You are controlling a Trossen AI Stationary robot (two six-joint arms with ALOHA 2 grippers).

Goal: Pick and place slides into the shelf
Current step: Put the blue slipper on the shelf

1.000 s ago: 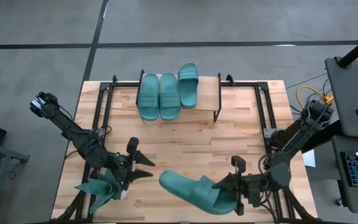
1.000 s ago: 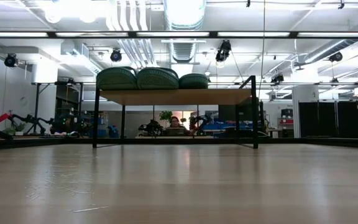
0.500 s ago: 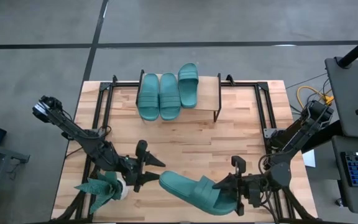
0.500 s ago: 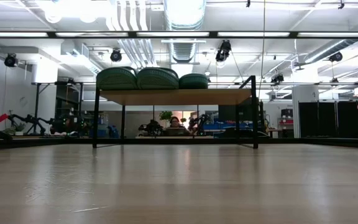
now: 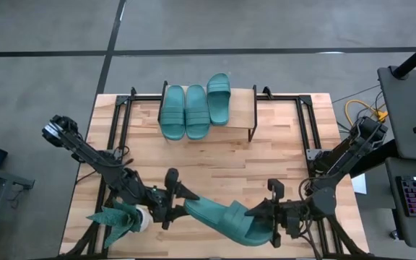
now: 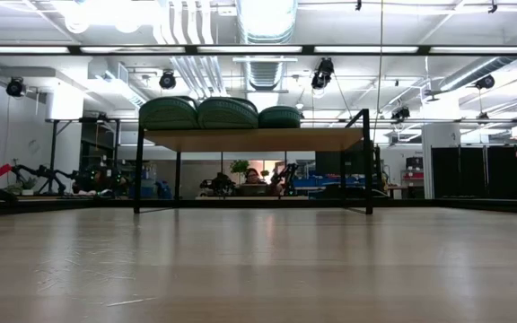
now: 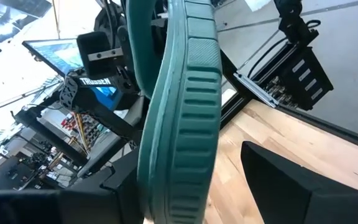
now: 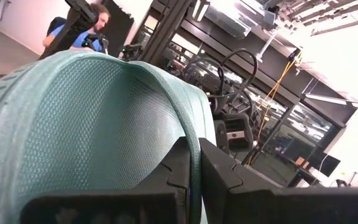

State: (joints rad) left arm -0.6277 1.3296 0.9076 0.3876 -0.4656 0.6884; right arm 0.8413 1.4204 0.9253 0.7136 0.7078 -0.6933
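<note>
Near the table's front edge – a teal ribbed-soled slide (image 5: 226, 218), tilted up

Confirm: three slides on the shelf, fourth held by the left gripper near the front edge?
Not quite. The right gripper is shut on the fourth slide; the left gripper is open at its other end. The high view shows this. Three slides on the shelf is correct.

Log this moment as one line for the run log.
right gripper: shut on fourth teal-green rubber slide | left gripper: open at its heel | low wood-topped wire-legged shelf: three slides
</note>
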